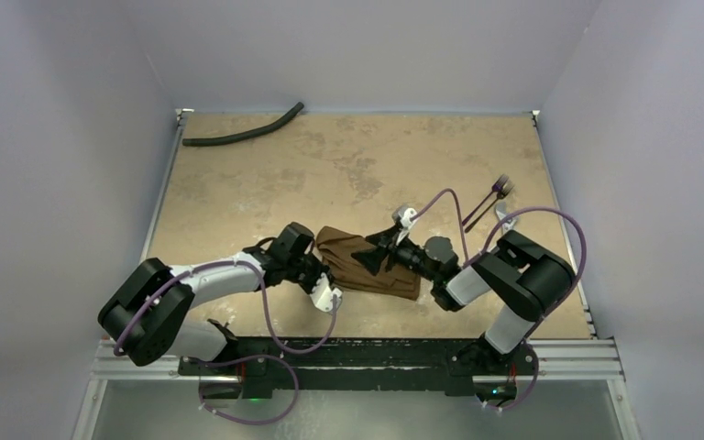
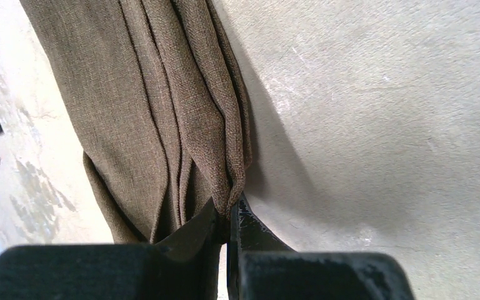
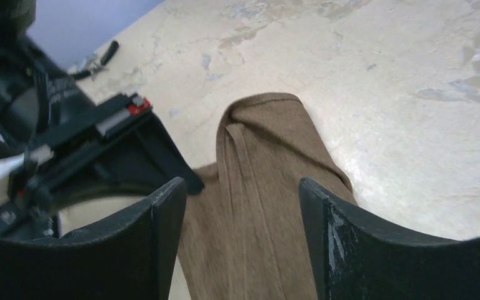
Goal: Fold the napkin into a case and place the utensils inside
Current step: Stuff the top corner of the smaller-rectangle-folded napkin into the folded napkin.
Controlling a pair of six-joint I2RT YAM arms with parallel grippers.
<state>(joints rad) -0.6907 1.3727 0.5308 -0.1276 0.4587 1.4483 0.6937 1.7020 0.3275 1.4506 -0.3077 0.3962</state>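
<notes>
On the table (image 1: 330, 165) near middle, left gripper (image 2: 228, 215) is pinched tight on the bunched napkin (image 1: 376, 280) at its left edge. Right gripper (image 3: 240, 194) hangs wide open over the right half, holding nothing. Utensils (image 1: 490, 200) lie well apart at far right, nearer the right arm. No case formed yet.

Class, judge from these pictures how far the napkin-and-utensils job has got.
Done: nothing finished; the napkin lies bunched in loose folds, no case yet. In hand: the left hand pinches its edge while the right hand hovers open over it. Left: form the case and load the utensils, lying apart at the far right.
</notes>
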